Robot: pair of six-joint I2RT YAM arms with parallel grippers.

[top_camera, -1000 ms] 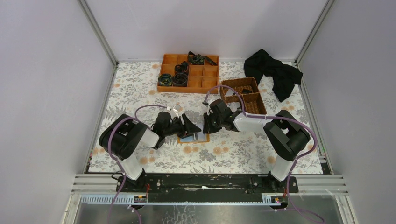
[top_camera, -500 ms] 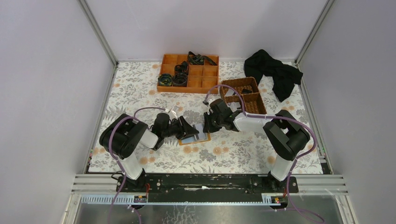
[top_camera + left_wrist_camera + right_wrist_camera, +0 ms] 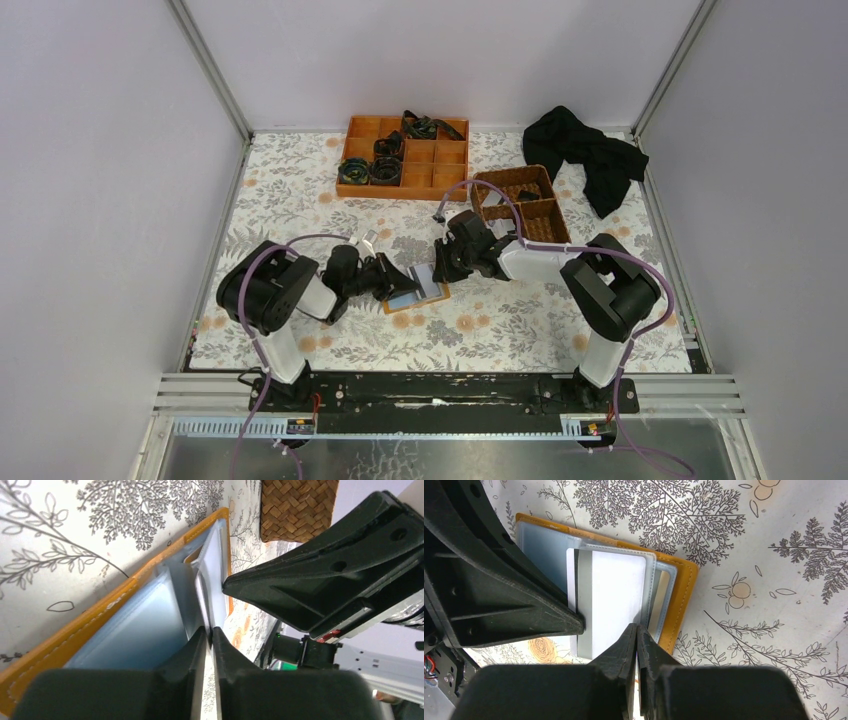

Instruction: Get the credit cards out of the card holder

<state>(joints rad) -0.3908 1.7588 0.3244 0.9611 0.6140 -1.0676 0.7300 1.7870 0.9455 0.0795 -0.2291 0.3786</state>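
Our left end effector (image 3: 210,631) has narrowed onto the card (image 3: 616,595); with the right end effector (image 3: 636,630) pinched on the holder (image 3: 684,596), we pull straight left.

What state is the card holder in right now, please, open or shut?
Open: the card holder lies spread, orange cover down, pale inner sleeves and a white card exposed.

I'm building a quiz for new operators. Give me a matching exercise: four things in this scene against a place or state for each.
1 small orange-tan bifold card holder
2 brown wicker basket
3 crumpled black cloth
4 large orange compartment tray

A far right corner
B lying open, blue-grey inside
C far edge, near the middle
D right of centre

Pairs: 1-B, 2-D, 3-A, 4-C
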